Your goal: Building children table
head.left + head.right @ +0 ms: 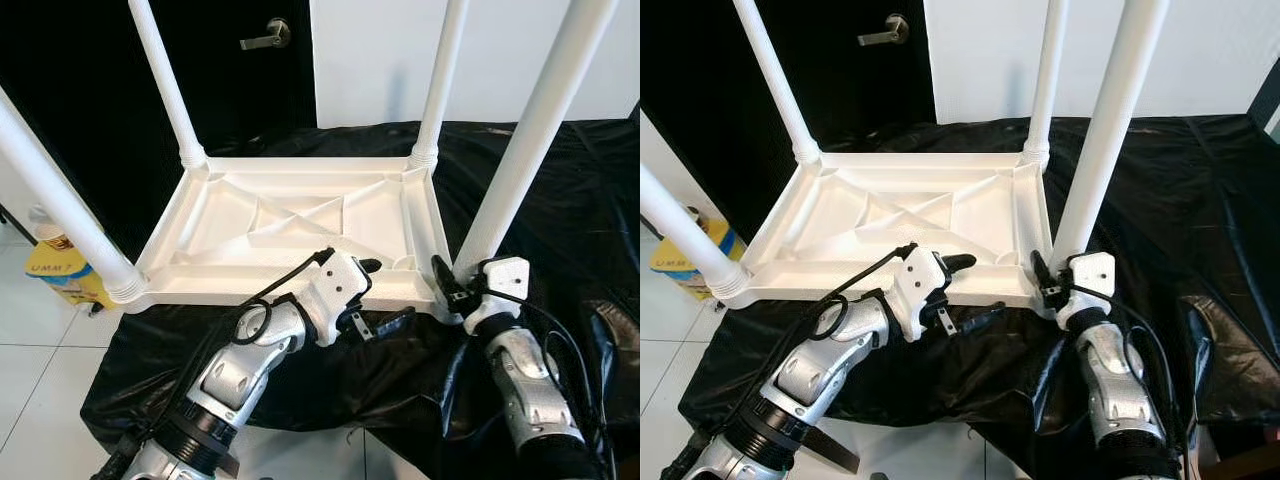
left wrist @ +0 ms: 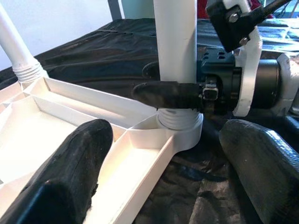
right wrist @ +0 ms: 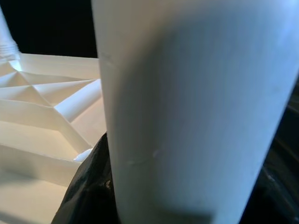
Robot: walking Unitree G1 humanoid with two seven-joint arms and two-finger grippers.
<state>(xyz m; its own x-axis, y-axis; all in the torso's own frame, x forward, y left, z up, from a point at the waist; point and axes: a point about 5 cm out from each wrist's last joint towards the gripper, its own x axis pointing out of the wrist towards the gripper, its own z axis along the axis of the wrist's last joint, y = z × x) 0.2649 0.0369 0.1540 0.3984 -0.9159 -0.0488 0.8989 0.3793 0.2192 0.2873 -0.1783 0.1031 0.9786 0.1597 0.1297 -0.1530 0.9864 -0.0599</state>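
- Left eye view first: the white plastic children's table (image 1: 290,235) lies upside down on a black sheet (image 1: 560,200), ribbed underside facing up; four white legs (image 1: 165,80) stand upright from its corners
- The sheet covers a low surface; white tiled floor (image 1: 40,330) shows at the robot's left, with a yellow bag (image 1: 62,272) on it beside the near-left leg
- A dark door with a metal lever handle (image 1: 268,38) stands behind the table
- Right end effector (image 1: 450,283) sits at the base of the near-right leg (image 1: 530,130); one black finger (image 2: 168,95) lies across the leg just above its threaded collar; the right wrist view looks straight at that leg, pressed close; whether the fingers are truly clamped, I cannot tell
- Left end effector (image 1: 372,292) hovers at the table's near edge, just beside the same corner; its fingers (image 2: 70,172) are spread wide apart, one over the rim, the other over the sheet; nothing held
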